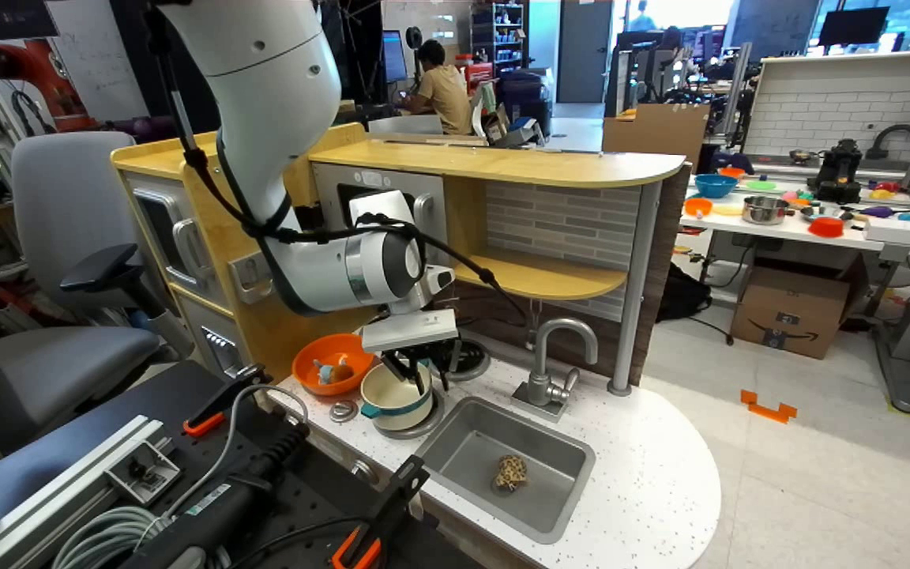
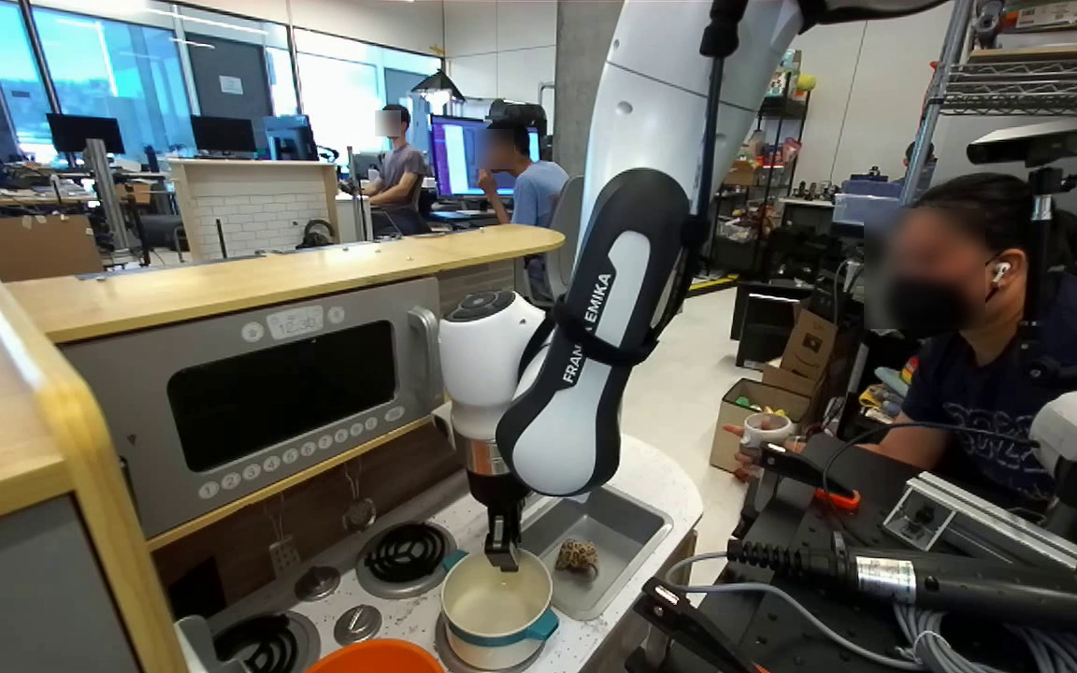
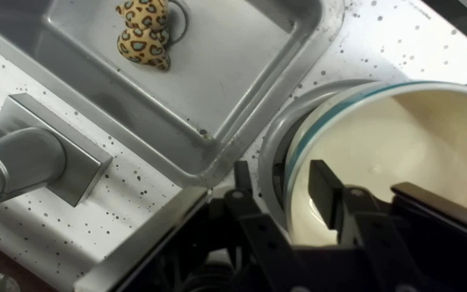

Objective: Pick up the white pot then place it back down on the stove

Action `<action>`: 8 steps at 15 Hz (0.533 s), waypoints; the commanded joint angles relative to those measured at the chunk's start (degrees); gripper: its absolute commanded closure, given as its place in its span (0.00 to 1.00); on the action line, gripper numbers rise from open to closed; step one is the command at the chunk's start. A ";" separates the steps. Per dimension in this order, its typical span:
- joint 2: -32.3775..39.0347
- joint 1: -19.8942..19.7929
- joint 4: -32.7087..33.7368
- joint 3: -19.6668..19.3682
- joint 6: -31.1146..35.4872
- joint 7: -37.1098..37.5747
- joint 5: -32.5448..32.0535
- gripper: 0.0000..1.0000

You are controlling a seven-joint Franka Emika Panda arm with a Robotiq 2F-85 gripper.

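The white pot (image 1: 392, 391) is cream with a teal band and teal handles. It stands upright on a burner of the stove (image 2: 412, 612), beside the sink. The pot also shows in the other outside picture (image 2: 496, 598) and at the right of the wrist view (image 3: 383, 134), looking empty inside. My gripper (image 3: 282, 178) is open, with one finger over the pot's inside and one outside its wall, so the rim lies between them. Nothing is held. In both exterior views the gripper (image 1: 430, 381) (image 2: 502, 561) is at the pot's sink-side rim. Whether the fingertips are below the rim is unclear.
An orange bowl (image 1: 334, 365) with a small toy inside stands beside the pot. The grey sink (image 1: 573, 506) holds a leopard-print toy (image 1: 511, 472). A faucet (image 1: 540, 379) rises behind the sink. A wooden shelf (image 1: 550, 276) and the microwave (image 2: 286, 402) are behind and above.
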 commanded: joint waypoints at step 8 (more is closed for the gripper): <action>-10.05 3.09 -14.36 -7.34 11.40 0.66 -0.24 0.00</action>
